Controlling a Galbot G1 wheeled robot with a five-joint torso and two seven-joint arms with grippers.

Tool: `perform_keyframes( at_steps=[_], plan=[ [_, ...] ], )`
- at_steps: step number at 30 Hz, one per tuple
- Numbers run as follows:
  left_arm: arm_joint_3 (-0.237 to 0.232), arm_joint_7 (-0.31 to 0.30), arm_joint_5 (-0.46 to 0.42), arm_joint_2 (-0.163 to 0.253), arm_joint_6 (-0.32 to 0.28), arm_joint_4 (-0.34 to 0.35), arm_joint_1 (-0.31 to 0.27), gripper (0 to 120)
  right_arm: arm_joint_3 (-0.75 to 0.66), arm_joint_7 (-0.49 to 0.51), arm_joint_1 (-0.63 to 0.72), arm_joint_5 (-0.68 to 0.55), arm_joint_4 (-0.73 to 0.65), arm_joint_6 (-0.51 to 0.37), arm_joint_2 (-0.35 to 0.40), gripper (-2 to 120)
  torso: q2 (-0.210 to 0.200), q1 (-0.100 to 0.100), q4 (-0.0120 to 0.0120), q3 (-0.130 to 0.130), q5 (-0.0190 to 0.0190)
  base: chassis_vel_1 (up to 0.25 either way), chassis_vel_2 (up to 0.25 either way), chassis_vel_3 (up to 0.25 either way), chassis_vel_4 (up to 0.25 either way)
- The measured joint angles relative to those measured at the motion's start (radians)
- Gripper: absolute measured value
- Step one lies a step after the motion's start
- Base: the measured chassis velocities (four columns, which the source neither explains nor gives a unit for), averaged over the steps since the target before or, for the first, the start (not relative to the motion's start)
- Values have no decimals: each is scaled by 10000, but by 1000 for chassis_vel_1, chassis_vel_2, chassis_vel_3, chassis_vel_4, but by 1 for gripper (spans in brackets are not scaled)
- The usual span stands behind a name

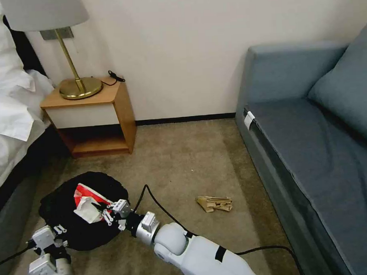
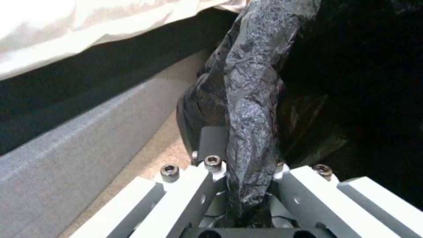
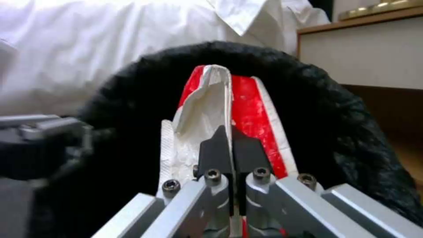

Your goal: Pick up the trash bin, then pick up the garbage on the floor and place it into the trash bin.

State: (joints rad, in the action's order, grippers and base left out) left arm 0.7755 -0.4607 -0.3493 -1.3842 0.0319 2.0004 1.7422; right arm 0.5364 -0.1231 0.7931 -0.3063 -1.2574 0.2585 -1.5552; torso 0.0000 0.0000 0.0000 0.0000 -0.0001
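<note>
- Bin work was done: the left gripper [image 2: 247, 172] pinched the trash bin [image 1: 57, 212] by its bag edge.
- The right gripper [image 1: 107, 211] was shut tight on the red-and-white packet [image 1: 87, 198], holding it over the bin's mouth.
- One brown paper scrap [image 1: 214, 203] was left on the carpet [image 1: 184, 161], well apart.

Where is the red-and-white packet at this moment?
In the head view the red-and-white packet is low on the left, pinched in the right gripper over the opening of the trash bin, whose rim the left gripper grips.
</note>
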Motion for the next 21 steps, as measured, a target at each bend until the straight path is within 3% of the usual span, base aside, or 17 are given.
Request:
perform_keyframes(
  at_steps=[3,21],
  plan=[
    [-8,14,0,-18,-6,13,-22,3,0,69,-29,104,137,4,-28,1,0,0,0,0,1,0,0,0,0],
    [36,57,-142,43,32,-160,-188,3,-441,479,17,471,-247,-33,196,65,0,0,0,0,1,0,0,0,0]
  ],
)
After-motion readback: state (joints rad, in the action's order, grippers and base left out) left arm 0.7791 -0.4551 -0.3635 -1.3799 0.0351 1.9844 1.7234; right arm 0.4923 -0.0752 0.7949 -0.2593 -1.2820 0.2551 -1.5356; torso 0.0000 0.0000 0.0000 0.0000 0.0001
